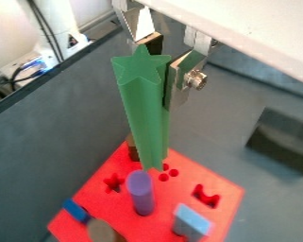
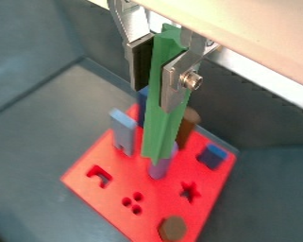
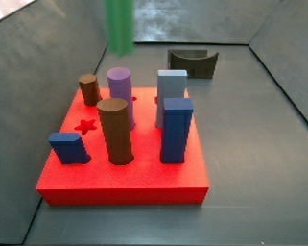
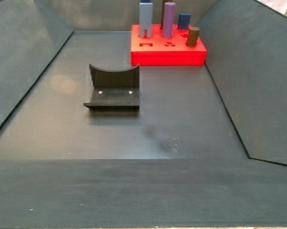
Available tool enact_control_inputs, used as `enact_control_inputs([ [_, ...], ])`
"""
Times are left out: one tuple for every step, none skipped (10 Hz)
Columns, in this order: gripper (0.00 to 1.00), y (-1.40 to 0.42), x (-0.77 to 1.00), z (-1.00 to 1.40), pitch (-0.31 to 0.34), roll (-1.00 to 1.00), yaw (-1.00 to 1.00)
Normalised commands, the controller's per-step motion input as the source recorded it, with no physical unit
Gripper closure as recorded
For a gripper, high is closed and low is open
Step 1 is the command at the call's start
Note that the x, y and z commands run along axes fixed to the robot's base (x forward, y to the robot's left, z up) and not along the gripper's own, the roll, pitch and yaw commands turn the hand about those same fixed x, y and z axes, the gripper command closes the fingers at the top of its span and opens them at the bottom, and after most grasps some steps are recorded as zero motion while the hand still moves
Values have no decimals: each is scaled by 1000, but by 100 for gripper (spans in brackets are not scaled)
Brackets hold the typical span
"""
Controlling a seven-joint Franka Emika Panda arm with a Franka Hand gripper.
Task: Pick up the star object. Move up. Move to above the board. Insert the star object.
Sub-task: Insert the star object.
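Note:
My gripper is shut on the upper part of the star object, a tall, slim green peg with ridged sides, and holds it upright in the air; both wrist views show this. Its lower end hangs over the board, a flat red square block, close to a purple cylinder. The board's star-shaped hole is open, and it also shows in a side view. There, only the blurred peg shows above the board's far end; the gripper is out of frame.
Standing in the board are a brown round cylinder, a dark blue square post, a light blue post, a purple cylinder and smaller pegs. The dark grey fixture with a curved wall stands on the floor apart from the board. Grey walls enclose the floor.

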Motion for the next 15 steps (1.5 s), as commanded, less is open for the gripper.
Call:
enact_control_inputs([
  [100,37,-623,-549,0,-317,-454],
  [100,0,-529,-200,-54,-246,-266],
  [100,0,-69,-49,0,-17,43],
  [100,0,-329,0,-24,-74,54],
  [100,0,-614,-46,-70,-100,0],
  [100,-280,-571,-629,-3,-181,-9],
  [100,-606,-357,-731,26,-164,0],
  [100,-154,-166,-291,-6,-220,89],
  [100,0,0,-6,0,0,43],
  [100,-66,0,-340,-3,-11,0],
  [100,-254,49,-497,0,-1,-769],
  [100,-206,0,-546,0,-51,-803],
  [100,0,-51,-94,-50,-104,0],
  [100,0,0,0,6,0,0],
  [100,0,166,-37,0,-41,-780],
])
